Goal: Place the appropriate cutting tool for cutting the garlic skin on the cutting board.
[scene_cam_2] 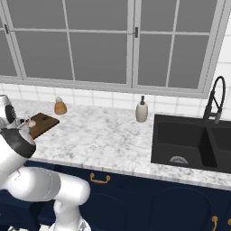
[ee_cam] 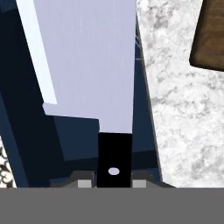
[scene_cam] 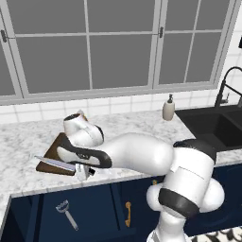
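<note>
Knife [ee_cam: 87,61] clamped by its black handle in my gripper [ee_cam: 113,181]; blade juts over the counter's [ee_cam: 183,122] front edge, beside the cutting board [scene_cam: 54,158].

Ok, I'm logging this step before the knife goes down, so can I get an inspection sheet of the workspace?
Surface: marble counter, with a black sink at the right.
Job's things: knife held by its black handle, blade level, over the counter's front edge by the cutting board; garlic on the board.
Clutter: orange-brown jar and soap dispenser by the back wall; toothed utensil in the open drawer below the counter.
Grippers: gripper closed on the knife handle.
Cables: nothing seen.
Surroundings: windows, tiled wall, black faucet, navy cabinets.
</note>
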